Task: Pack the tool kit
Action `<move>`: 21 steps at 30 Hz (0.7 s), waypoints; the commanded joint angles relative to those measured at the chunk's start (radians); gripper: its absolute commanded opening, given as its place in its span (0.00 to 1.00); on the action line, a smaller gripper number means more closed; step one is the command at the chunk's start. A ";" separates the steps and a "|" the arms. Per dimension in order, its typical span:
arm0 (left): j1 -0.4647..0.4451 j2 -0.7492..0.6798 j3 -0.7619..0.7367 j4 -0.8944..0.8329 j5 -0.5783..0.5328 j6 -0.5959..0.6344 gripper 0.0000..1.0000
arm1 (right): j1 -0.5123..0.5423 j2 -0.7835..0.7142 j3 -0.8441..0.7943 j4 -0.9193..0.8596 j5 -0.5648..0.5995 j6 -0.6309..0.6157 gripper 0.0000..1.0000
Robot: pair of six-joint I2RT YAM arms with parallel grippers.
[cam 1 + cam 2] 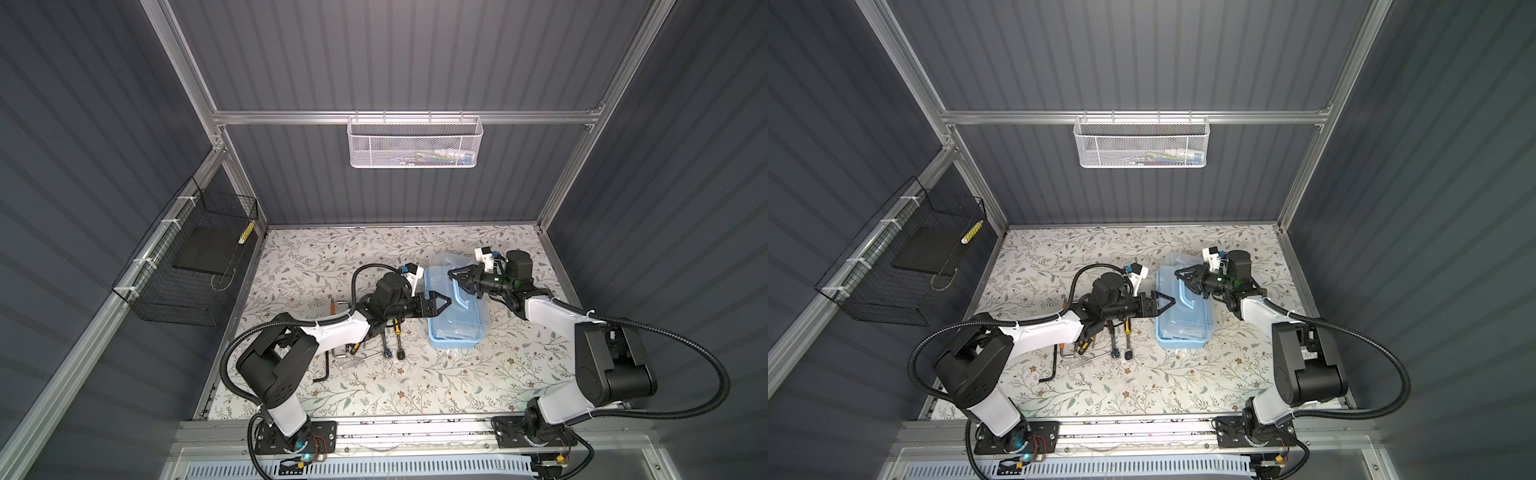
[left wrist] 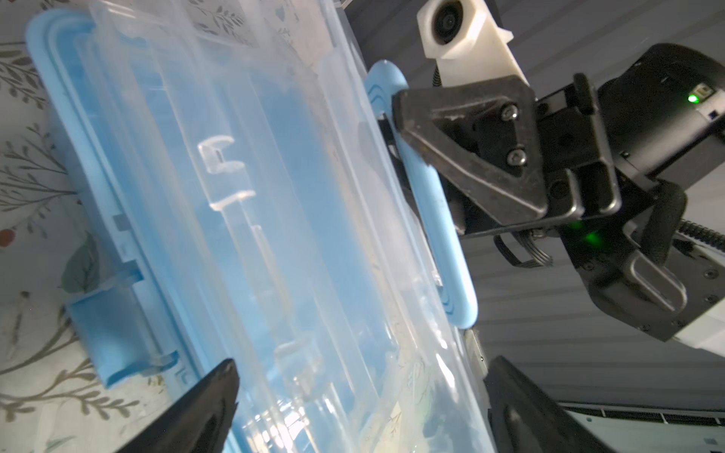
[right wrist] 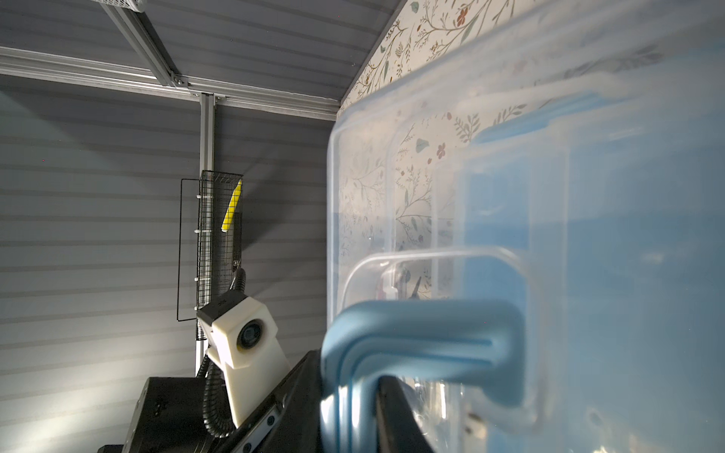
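One box [image 1: 453, 332], one white basket [image 1: 395, 145], one black basket [image 1: 174, 299].

One box [image 1: 454, 332], one white basket [image 1: 413, 145] and one black basket [image 1: 187, 274] are counted. On the bench [image 1: 415, 386], two ratchets [image 1: 401, 354] and two hex keys [image 1: 322, 372] are seen. The screwdrivers [image 1: 355, 360] are partly hidden, so uncounted.

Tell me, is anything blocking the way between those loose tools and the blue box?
Nothing lies between the tools and the box, but the clear lid sits over its opening, seemingly only partly raised. The right end effector grips the lid's blue handle.
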 commanded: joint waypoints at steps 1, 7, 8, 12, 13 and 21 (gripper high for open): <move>-0.017 -0.006 -0.015 0.073 0.017 -0.055 1.00 | -0.004 -0.032 0.003 0.058 -0.021 -0.019 0.04; -0.022 -0.019 -0.052 0.172 0.014 -0.107 0.99 | -0.004 -0.037 0.003 0.050 -0.015 -0.019 0.06; -0.023 -0.025 -0.051 0.172 0.014 -0.109 0.99 | -0.004 -0.038 0.003 0.048 -0.013 -0.020 0.07; -0.029 -0.022 -0.044 0.191 0.023 -0.122 0.99 | -0.004 -0.038 0.003 0.046 -0.001 -0.017 0.10; -0.029 -0.022 -0.045 0.204 0.023 -0.130 0.99 | -0.004 -0.039 0.003 0.043 0.002 -0.017 0.13; -0.036 -0.050 -0.022 0.239 0.023 -0.145 0.99 | -0.010 -0.074 0.046 -0.145 0.052 -0.122 0.48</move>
